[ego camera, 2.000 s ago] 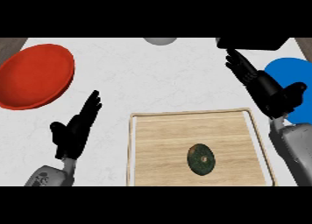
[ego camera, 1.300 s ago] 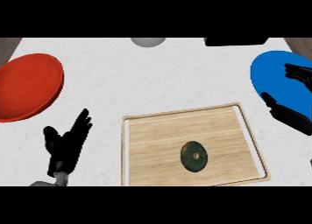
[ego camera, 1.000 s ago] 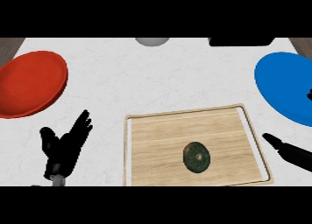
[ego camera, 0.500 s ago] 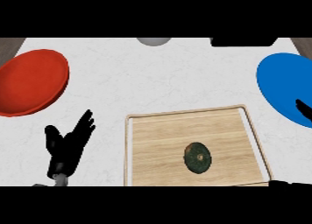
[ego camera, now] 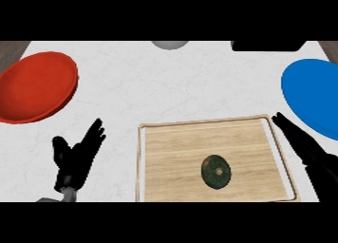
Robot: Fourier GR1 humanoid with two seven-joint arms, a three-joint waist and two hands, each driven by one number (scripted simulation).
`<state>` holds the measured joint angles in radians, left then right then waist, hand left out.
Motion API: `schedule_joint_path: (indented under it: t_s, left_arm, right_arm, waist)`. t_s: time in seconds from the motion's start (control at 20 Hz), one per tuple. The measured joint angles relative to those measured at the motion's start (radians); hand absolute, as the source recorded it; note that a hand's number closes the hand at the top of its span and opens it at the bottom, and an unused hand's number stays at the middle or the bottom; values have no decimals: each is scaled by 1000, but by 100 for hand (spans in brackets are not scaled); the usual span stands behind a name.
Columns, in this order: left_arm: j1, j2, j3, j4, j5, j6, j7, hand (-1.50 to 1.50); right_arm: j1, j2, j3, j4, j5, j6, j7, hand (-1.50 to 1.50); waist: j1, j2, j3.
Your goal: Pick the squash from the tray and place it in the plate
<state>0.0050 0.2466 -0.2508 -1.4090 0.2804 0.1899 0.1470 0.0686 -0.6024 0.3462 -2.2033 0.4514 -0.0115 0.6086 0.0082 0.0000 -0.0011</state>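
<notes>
Nearest me, my left hand rests open at the lower left, fingers up and spread, holding nothing. My right hand lies along the right rim of the pale wooden rectangular tray, fingers stretched straight and empty.

The dark green, round, ribbed squash sits on the tray's boards, toward the near middle part and apart from every rim and from both hands. I judge it hard-skinned, stiff and fairly dense. Its smooth, curved skin could slip, so I would close fingers and thumb across its widest part, from opposite sides.

Farther off, the flat round blue plate lies beyond the tray's right corner and the round red plate at the far left. A grey round bowl and a black block sit at the far edge.
</notes>
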Motion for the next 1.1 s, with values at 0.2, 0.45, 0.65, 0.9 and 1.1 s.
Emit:
schedule_joint_path:
  t_s: [0.2, 0.45, 0.65, 0.9, 1.1]
  left_arm:
    - [-11, -1, 17, 1, -3, -13, 24, 0]
    - [-16, -2, 44, 13, -11, -41, 25, 0]
    - [-12, -22, 52, -16, -31, -38, 58, 0]
    - [-24, -49, 69, -2, -62, -42, 62, 0]
    - [-39, -63, 82, 7, -83, -40, 76, 0]
  right_arm:
    - [-59, 96, 116, 39, 138, 22, 110, -150]
    - [-59, 193, 202, 91, 222, 53, 167, -150]
    - [-44, 240, 202, 143, 235, 75, 132, -150]
    - [-67, 330, 234, 186, 303, 99, 155, -150]
    - [-60, 353, 236, 254, 368, 84, 137, -150]
  waist:
    - [-2, 0, 0]
    - [-6, 0, 1]
    - [-7, 0, 1]
    - [-8, 0, 1]
    - [-8, 0, 1]
